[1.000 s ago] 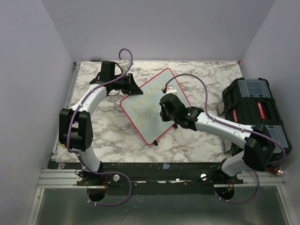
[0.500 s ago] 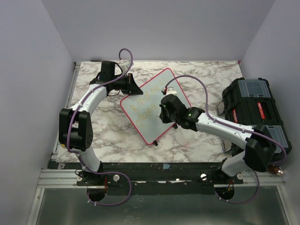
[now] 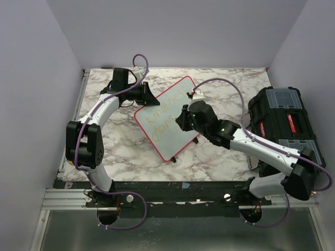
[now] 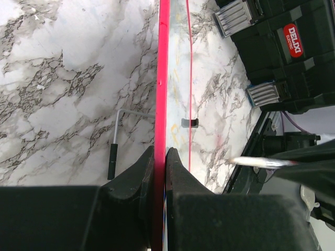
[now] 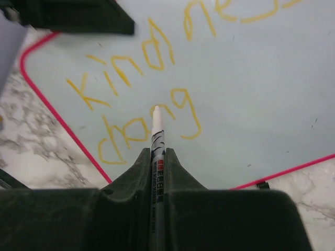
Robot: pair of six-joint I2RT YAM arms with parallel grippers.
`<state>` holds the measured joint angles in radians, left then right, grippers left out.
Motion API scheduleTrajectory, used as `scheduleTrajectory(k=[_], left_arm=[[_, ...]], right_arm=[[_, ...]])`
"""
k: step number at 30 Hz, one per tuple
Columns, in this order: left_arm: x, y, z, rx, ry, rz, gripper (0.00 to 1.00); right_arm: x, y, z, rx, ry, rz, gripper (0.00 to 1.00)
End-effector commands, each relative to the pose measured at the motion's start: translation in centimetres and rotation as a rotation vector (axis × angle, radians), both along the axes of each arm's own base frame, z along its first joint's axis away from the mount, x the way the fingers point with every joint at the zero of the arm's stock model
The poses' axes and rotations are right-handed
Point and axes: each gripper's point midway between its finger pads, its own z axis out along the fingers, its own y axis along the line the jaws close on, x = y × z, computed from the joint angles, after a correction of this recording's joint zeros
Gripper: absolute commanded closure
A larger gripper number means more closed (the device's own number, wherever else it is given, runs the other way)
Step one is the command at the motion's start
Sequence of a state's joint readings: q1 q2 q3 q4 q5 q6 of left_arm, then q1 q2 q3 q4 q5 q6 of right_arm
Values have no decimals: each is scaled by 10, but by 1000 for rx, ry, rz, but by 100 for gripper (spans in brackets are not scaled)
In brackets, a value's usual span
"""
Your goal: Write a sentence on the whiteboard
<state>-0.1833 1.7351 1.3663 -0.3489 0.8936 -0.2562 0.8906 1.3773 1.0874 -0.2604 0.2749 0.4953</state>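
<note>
The whiteboard (image 3: 166, 140), white with a pinkish-red frame, stands tilted on the marble table. My left gripper (image 3: 146, 96) is shut on its red frame edge (image 4: 160, 78), one finger on each side (image 4: 159, 157). The sentence (image 5: 141, 78) is in yellow: "kindnes" on the upper line, "chang" below; it also shows faintly from above (image 3: 158, 113). My right gripper (image 5: 157, 153) is shut on a white marker (image 5: 156, 133), whose tip sits by the "g" of the lower line. From above, that gripper (image 3: 184, 119) hangs over the board's middle.
A black toolbox (image 3: 285, 123) with grey latches and a red label (image 4: 272, 47) stands at the table's right side. A thin metal rod with a black grip (image 4: 112, 157) lies on the marble left of the board's edge. Purple walls enclose the table.
My right arm has risen and turned a little, carrying the marker with it. The left gripper and the whiteboard have stayed where they were.
</note>
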Motion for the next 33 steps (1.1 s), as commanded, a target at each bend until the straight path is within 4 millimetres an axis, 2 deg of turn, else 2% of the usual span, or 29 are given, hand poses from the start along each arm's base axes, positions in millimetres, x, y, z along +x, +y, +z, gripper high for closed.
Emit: scheduleTrajectory(k=[1,5,18,33], left_arm=[[-4,3,-18,91,-44,-14,100],[-5,3,-17,89,-46,-15,100],[-5,3,-16,89,-53,-15,100],[-5,3,-14,87,-55,-16,100]], right_arm=[[18,-12,51,97,-168,-94,99],[30,-22,35,53,-113,-149,99],[33,-18,-7,9,-10,-117,99],[35,-11,-34,-26,46,-107,99]])
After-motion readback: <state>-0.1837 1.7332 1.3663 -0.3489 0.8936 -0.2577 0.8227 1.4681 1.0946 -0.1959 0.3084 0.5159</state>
